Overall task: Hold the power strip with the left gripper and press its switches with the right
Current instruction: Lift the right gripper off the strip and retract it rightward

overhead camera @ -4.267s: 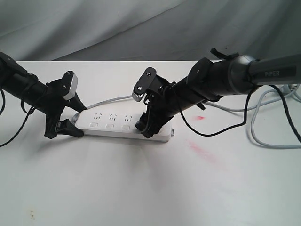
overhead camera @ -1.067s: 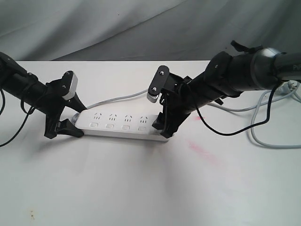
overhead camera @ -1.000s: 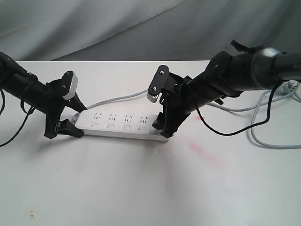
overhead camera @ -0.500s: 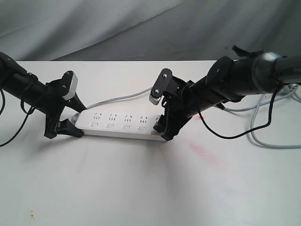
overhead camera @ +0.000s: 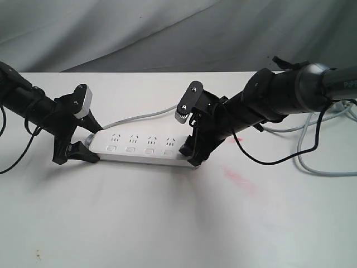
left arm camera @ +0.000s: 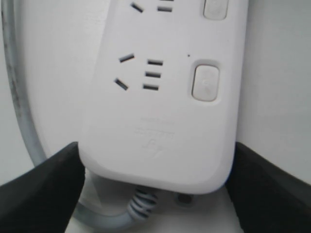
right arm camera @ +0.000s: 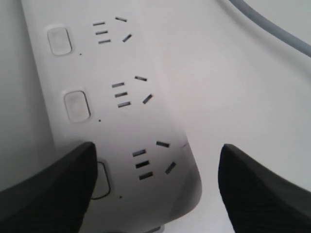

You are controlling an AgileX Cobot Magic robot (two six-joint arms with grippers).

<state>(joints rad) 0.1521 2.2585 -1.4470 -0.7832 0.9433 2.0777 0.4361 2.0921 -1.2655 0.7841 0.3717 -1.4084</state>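
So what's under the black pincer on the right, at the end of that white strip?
The power strip ends under the right pincer; one finger hides half of its last switch. Whether it touches cannot be seen.

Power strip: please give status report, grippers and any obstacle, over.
Left gripper shut on power strip, cord end. Right gripper open, one finger over the end switch. Grey cord behind the strip, not blocking the switches.
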